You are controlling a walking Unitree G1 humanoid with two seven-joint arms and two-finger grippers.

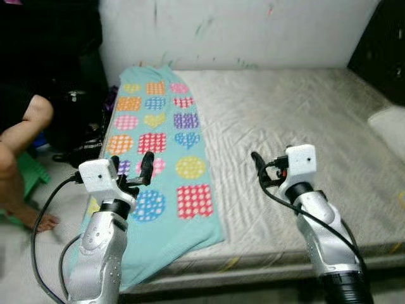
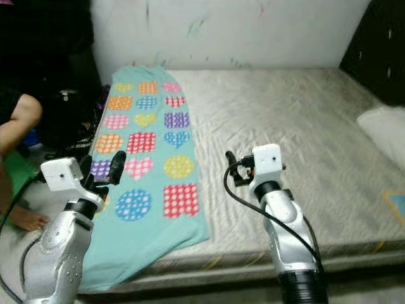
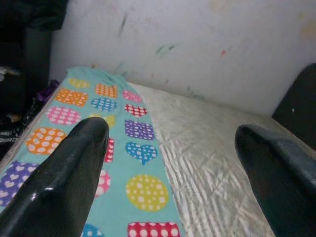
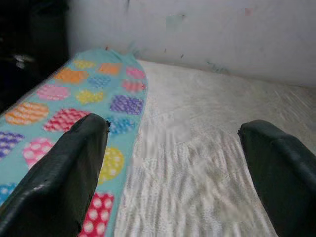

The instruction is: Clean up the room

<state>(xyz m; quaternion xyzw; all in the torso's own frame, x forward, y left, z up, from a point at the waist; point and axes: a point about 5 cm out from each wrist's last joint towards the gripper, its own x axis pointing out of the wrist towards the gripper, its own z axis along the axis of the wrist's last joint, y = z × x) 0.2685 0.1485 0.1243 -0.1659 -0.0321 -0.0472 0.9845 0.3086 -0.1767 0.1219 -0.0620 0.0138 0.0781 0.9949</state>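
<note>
The teal blanket (image 1: 158, 152) w/ dotted hearts, circles & squares lies flat along the left side of the bare mattress (image 1: 297, 126). Its long axis runs from the near edge of the bed straight back to the white wall (image 1: 240, 31), the far end narrowing to a point right at the wall. Near end spills over the mattress's front-left corner and hangs down; the lowest bit is cut off behind the left arm, so can't tell how far it drops.

Left gripper (image 1: 131, 170) hovers over the near part of the blanket, approx. above the purple & pink patches, fingers spread apart, nothing between them. In the left wrist view the two black fingers (image 3: 59, 182) stand wide w/ blanket and mattress showing in the gap. Right gripper (image 1: 260, 166) is raised over the bare quilted mattress, well apart from the blanket; its wrist view also shows fingers (image 4: 64, 173) splayed, holding nothing.

A white pillow (image 1: 389, 126) sits at the right edge of the bed, cut off by the frame. Left of the bed a person's bare knee (image 1: 28, 120) and foot (image 1: 35, 218) show, rest of the person out of frame. Beyond that, dark clutter (image 1: 76, 120) beside the bed, too dim to make out. Dark furniture (image 1: 383, 44) at the far right, also hard to read. Wall has faint coloured scribbles.
</note>
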